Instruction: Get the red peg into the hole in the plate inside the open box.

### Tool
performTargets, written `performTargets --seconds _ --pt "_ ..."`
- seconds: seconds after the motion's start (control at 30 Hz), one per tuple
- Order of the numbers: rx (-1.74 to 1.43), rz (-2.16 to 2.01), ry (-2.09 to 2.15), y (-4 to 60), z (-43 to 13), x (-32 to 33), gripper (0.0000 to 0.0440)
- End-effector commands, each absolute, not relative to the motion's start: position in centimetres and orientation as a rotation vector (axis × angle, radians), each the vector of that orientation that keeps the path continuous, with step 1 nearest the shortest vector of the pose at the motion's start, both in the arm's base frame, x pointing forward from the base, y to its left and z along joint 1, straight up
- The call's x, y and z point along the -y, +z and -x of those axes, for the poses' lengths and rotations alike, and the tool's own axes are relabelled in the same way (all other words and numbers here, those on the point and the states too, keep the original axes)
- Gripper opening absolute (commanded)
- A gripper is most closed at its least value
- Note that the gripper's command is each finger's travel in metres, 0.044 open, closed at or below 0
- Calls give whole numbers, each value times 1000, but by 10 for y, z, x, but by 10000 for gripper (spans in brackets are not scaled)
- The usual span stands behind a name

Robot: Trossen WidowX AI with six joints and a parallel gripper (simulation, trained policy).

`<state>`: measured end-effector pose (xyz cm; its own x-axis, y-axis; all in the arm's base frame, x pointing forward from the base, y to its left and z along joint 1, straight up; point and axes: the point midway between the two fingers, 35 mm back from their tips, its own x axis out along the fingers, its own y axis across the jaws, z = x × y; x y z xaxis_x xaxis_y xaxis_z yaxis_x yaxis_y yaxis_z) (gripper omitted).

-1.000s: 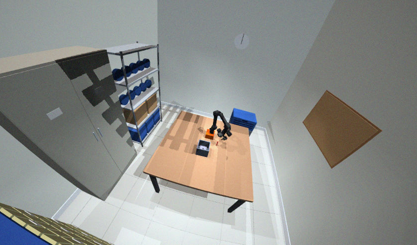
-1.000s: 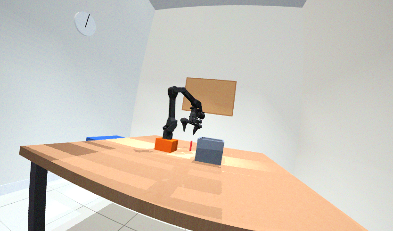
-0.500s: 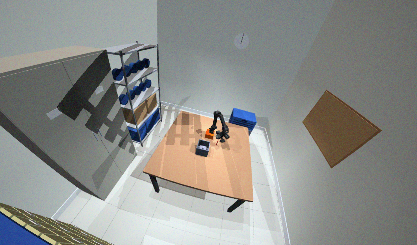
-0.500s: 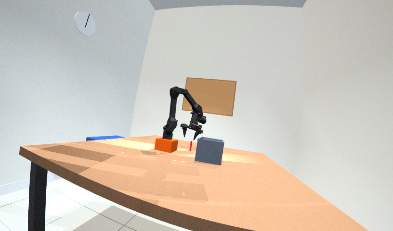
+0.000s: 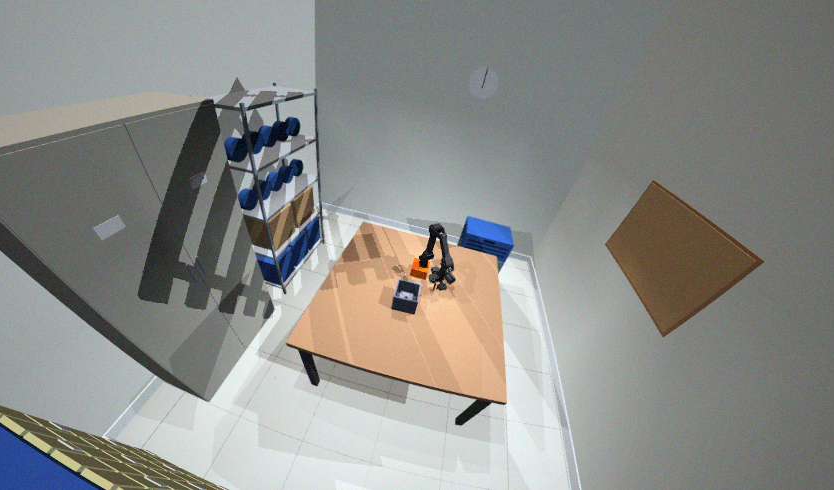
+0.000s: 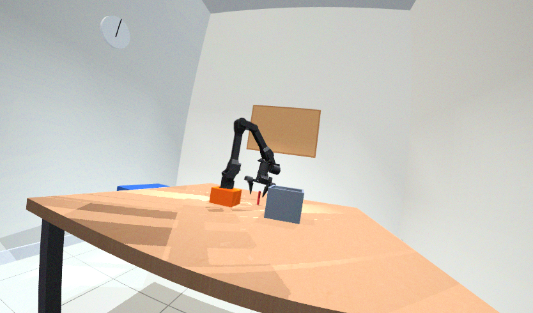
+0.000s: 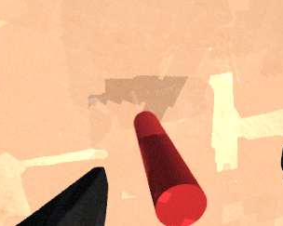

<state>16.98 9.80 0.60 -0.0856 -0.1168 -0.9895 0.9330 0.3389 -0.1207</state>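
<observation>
The red peg (image 5: 434, 286) (image 6: 259, 198) (image 7: 160, 162) stands upright on the table beside the box. My gripper (image 6: 257, 194) (image 7: 195, 166) is open and points down over the peg. In the wrist view the peg's near end shows between the two black fingers, with a gap on each side, nearer the left finger. The open box (image 5: 403, 306) (image 6: 284, 205) is blue-grey and stands close to the gripper. The top view shows a light grey plate (image 5: 407, 295) inside it; the hole is too small to make out.
The arm's orange base block (image 5: 418, 268) (image 6: 225, 197) sits on the wooden table (image 5: 371, 346) (image 6: 206, 252) behind the box. A blue drawer unit (image 5: 488, 234) stands on the floor past the table's far edge. Shadows and bright patches lie across the table top.
</observation>
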Motion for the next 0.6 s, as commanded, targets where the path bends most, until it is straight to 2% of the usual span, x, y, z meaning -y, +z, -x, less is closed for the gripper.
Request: performTargets --seconds 0.0,0.43,0.57 --pt "-1354 -844 -1079 -1 -171 -97 326" --pt "-1379 -856 -1032 -18 -184 -102 12" --pt "-1363 -897 -1014 -9 -190 -104 9"
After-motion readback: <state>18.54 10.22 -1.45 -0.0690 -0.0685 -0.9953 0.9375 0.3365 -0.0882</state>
